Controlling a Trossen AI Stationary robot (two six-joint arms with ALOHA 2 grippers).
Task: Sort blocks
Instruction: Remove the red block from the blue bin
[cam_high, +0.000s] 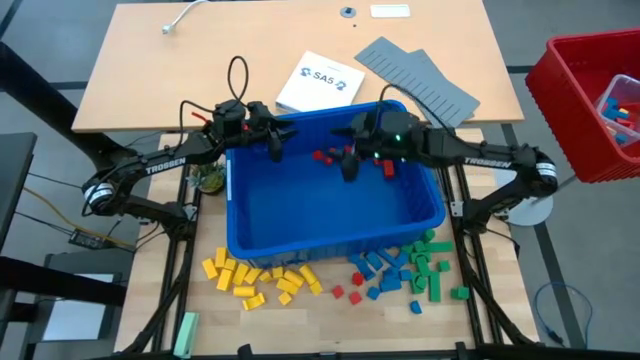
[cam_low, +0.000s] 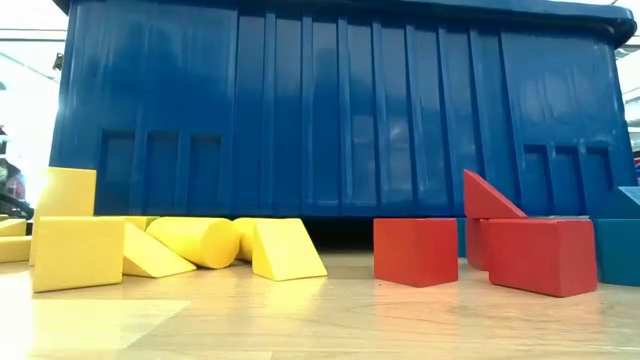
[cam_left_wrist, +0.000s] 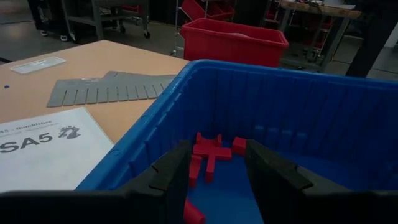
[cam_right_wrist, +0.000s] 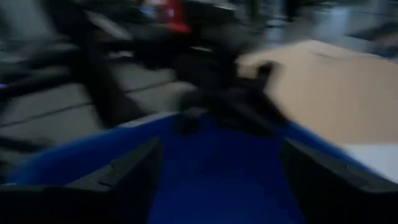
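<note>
Bin (cam_high: 335, 215) mid-table; some blocks (cam_high: 325, 156) inside, sorted piles before it; paper (cam_high: 318, 82) behind.

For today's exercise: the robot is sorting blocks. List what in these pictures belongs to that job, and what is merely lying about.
Belongs to the job:
red blocks in the blue bin
yellow blocks
blue blocks
green blocks

Lying about:
grey ridged panels
SA5 booklet
red crate
pale green bar
</note>
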